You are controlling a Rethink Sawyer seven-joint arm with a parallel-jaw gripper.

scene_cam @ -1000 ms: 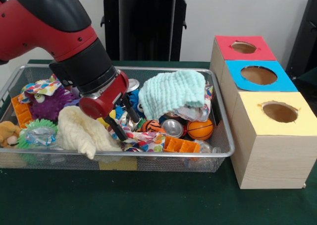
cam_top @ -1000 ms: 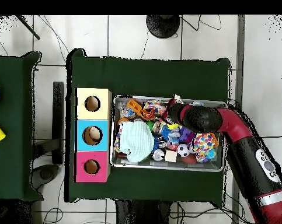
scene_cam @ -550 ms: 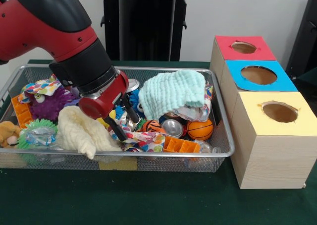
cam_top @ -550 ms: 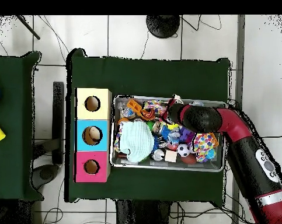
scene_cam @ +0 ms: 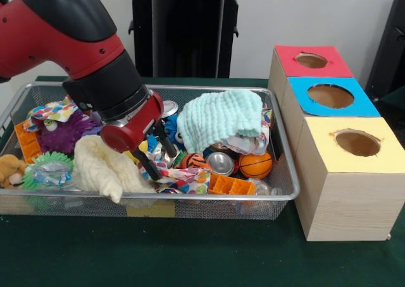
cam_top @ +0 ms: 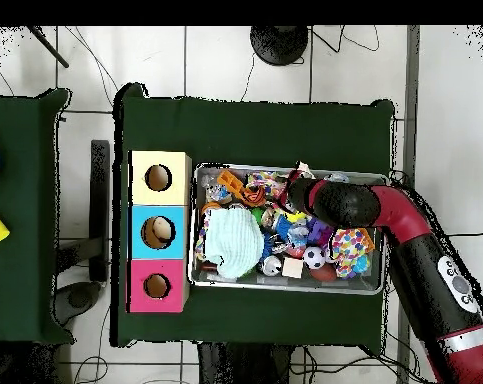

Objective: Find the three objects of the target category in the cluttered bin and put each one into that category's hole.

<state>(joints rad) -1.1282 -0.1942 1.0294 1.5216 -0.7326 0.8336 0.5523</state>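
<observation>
In the front view, the gripper (scene_cam: 157, 153) was low in the wire bin (scene_cam: 286, 192), its two dark fingers (scene_cam: 147, 164) spread apart and reaching into the clutter just right of the cream cloth (scene_cam: 106, 165). Nothing was visibly held between them. The task names no category, so I could not tell which item was the target. A crushed silver can (scene_cam: 220, 162) lay to the right of the fingertips, beside the small basketball (scene_cam: 255, 165) and under the edge of the mint cloth (scene_cam: 220, 119). If the can was the target, its long axis ran roughly near to far, with the open end facing near. A good grasp would probably close across its short width, clear of the cloths. The three boxes stood right of the bin: red box (scene_cam: 311, 61) far, blue box (scene_cam: 330, 96) middle, yellow box (scene_cam: 357, 143) near.

In the overhead view, the arm (cam_top: 405, 225) entered from the right, covering the bin's upper right part. The gripper itself was too small to read there.
</observation>
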